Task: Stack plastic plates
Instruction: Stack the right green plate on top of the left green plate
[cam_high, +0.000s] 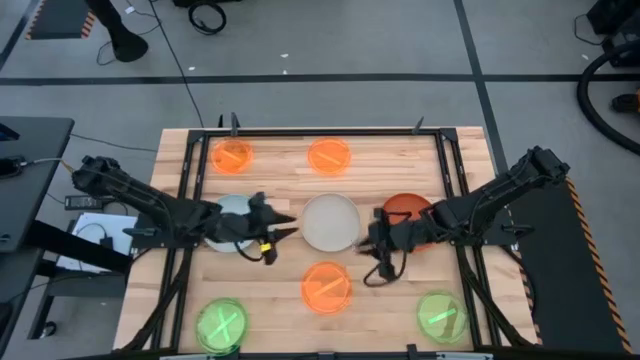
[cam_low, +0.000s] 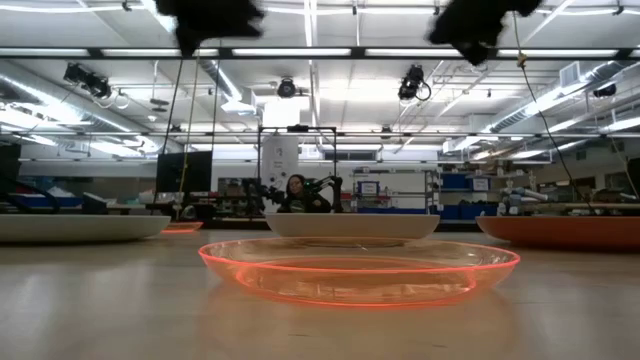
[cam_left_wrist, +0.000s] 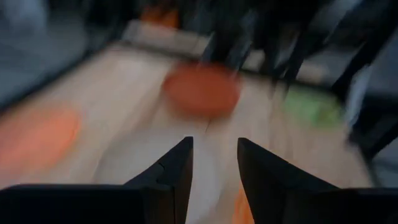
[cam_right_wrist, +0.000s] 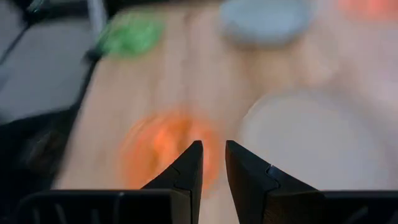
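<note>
Three larger plates rest flat in a row across the table's middle: pale blue (cam_high: 228, 212), off-white (cam_high: 330, 222) and rust red-orange (cam_high: 405, 208). Small orange plates (cam_high: 233, 155) (cam_high: 329, 155) lie toward the far edge and one orange plate (cam_high: 326, 287) lies near. Green plates (cam_high: 222, 323) (cam_high: 441, 315) sit at the near corners. My left gripper (cam_high: 288, 226) (cam_left_wrist: 214, 146) hovers open between the blue and off-white plates. My right gripper (cam_high: 372, 258) (cam_right_wrist: 213, 149) hovers narrowly open between the off-white and rust plates, above the table.
A black metal frame (cam_high: 190, 160) runs along the table's left, right and far sides. Bare wood shows between the plates. In the low view the near orange plate (cam_low: 360, 270) fills the foreground, and a person (cam_low: 297, 192) sits far back in the room.
</note>
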